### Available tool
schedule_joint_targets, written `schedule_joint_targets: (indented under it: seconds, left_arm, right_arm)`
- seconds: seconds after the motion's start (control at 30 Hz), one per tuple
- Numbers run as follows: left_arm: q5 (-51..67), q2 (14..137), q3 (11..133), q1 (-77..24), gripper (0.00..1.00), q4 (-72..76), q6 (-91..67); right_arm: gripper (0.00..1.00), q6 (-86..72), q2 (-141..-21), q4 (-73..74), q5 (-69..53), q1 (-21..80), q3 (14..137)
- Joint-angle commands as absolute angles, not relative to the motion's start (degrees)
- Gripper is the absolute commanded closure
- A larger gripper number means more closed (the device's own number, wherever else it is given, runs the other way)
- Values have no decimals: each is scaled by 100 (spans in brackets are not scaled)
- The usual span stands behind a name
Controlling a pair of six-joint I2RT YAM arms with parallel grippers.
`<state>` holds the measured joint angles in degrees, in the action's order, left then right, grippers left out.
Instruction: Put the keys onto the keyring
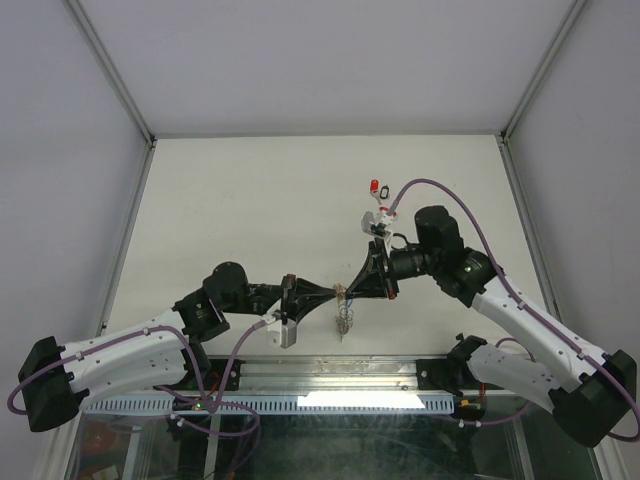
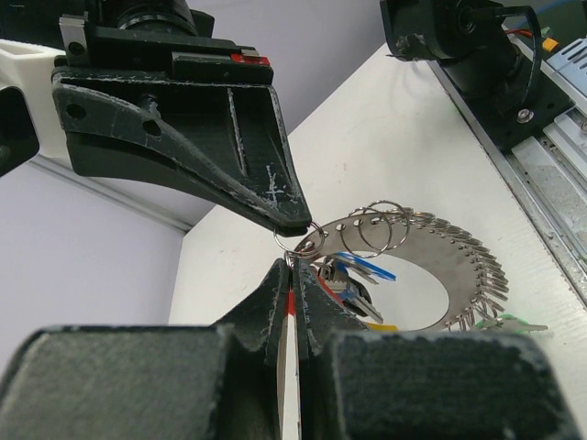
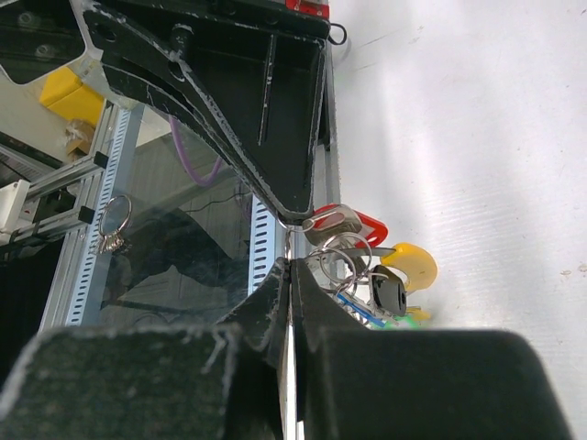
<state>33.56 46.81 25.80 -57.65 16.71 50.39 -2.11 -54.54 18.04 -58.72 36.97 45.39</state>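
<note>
While both arms reach in over the pale bench (image 1: pixel 250 200), the left hand (image 1: pixel 333 293) & right hand (image 1: pixel 354 289) meet tip to tip near the front edge, approx. mid-bench. Both hands have fingers pressed together, no gap showing. Tips sit at a small thin wire ring (image 2: pixel 291 240); can't tell which hand actually pinches it.

From that spot hangs the keyring (image 2: pixel 440 266), a silvery toothed metal crescent w/ several wire loops on it and a yellow plastic piece (image 3: pixel 411 266). It dangles just below the fingertips in the top view, above the bench.

Bunched beside the crescent are the keys (image 2: pixel 353 284), tiny metal ones w/ coloured plastic tags: blue tag (image 2: pixel 367 267), red tag (image 3: pixel 365 225), a bit of green lower down.

Further back, near the right arm's wrist, a separate red-tagged key (image 1: pixel 375 187) lies on the bench, well apart from the bunch, w/ a small dark ring (image 1: pixel 387 203) just beside it.
</note>
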Motion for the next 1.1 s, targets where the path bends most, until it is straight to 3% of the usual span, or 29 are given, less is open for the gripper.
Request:
schedule_joint_targets:
  seconds: [0.0, 1.07]
  left_arm:
    - [3615, 4618, 2734, -5748, 100, 1627, 5020]
    - [3098, 4674, 2700, -5747, 100, 1966, 4435]
  right_arm:
    - [100, -342, -5252, 1171, -5844, 3655, 4606]
    - [100, -1174, -4939, 148, -5486, 3629, 4149]
